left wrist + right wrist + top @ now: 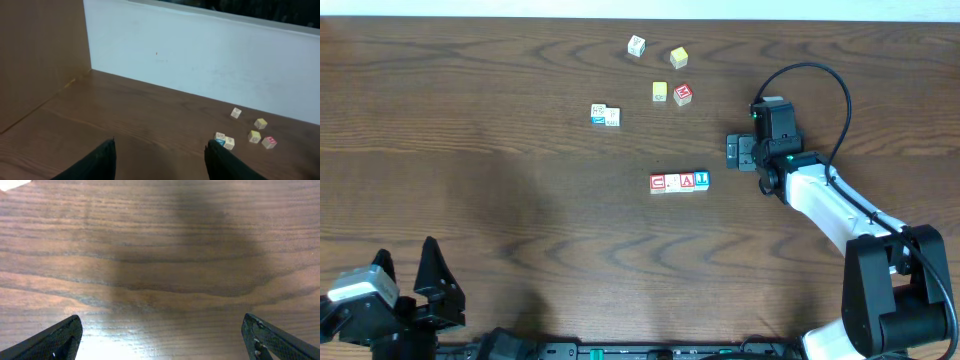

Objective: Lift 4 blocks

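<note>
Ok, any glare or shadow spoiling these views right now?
Right wrist: broad shadow on the table, glare patch low between the fingers. Left wrist: loose blocks small and soft. Overhead: evenly lit, the row of four blocks reads clearly.

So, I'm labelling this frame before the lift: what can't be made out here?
- Row of four blocks: seen overhead only; the letter on the whitish second block is too small to read.
- Right wrist view: only bare table; the row lies outside the frame.
- Left wrist view: the loose cubes are too small to read.
</note>
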